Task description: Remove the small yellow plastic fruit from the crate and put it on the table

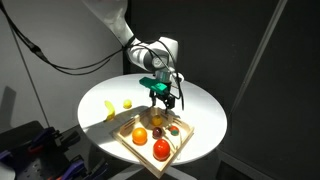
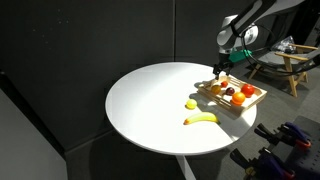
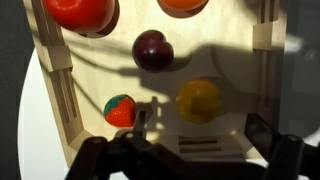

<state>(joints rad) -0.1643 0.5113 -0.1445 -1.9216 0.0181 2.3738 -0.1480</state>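
Note:
The small yellow plastic fruit (image 3: pixel 198 100) lies in the crate (image 3: pixel 58 80), close in front of my jaws; it also shows in an exterior view (image 1: pixel 156 120). My gripper (image 3: pixel 200 135) is open and empty, one finger on each side above the fruit, not touching it. In both exterior views the gripper (image 1: pixel 160 97) (image 2: pixel 222 70) hangs just above the crate (image 1: pixel 132 152) (image 2: pixel 215 100), which sits on the white round table (image 1: pixel 205 110) (image 2: pixel 150 100).
In the crate are also a dark plum (image 3: pixel 152 49), a strawberry (image 3: pixel 120 110), a red fruit (image 3: pixel 78 10) and an orange (image 3: pixel 183 4). A yellow banana (image 1: pixel 108 108) (image 2: pixel 202 119) and a tiny yellow round fruit (image 1: pixel 127 103) (image 2: pixel 191 103) lie on the table beside the crate.

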